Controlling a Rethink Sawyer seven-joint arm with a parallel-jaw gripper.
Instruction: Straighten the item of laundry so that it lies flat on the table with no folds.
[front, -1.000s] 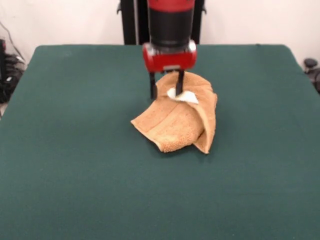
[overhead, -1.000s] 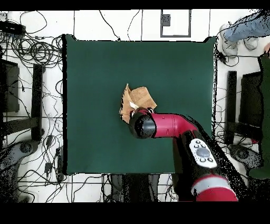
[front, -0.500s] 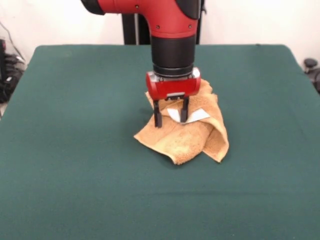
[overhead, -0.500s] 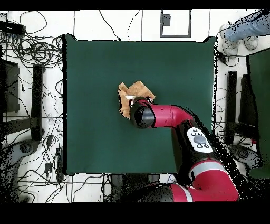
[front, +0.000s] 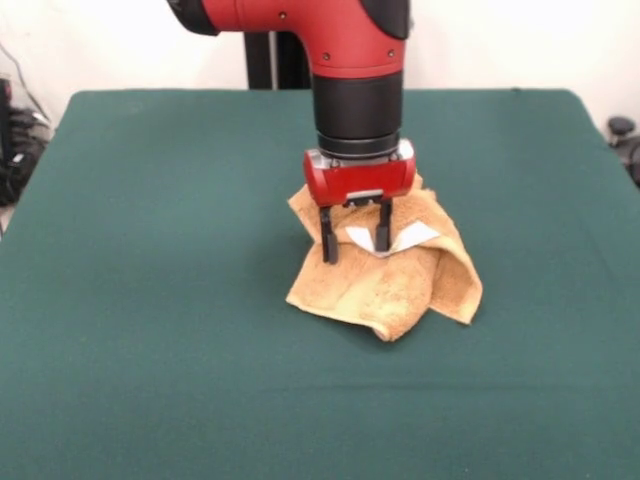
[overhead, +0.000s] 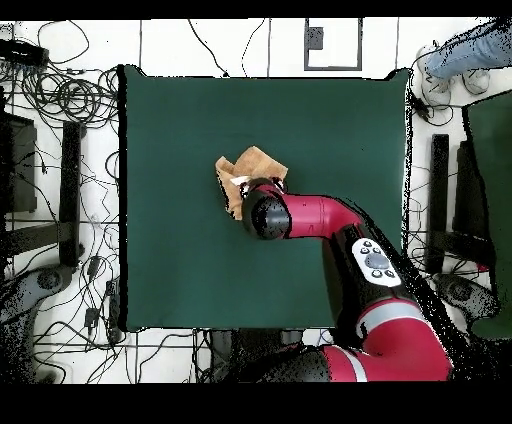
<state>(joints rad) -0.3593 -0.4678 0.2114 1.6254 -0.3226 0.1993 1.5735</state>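
The item of laundry (front: 400, 285), a golden-tan terry towel, lies crumpled and folded over itself near the middle of the green table (front: 150, 320). Its white tag (front: 405, 235) shows on top. My gripper (front: 355, 248) stands upright in the bunched cloth. Its two black fingers (front: 328, 240) stand open among the folds, and cloth rises behind them. In the overhead view the towel (overhead: 245, 168) peeks out past the arm's wrist (overhead: 264, 214), which hides the gripper.
Green table surface (overhead: 330, 120) stretches wide on every side of the towel. Cables and stands lie on the floor around the table. Part of a person in blue (overhead: 465, 50) shows at the overhead view's top right corner.
The gripper has moved toward the table's front and slightly right in the front view. The towel has come along with it, sinking from a tented shape into a lower heap.
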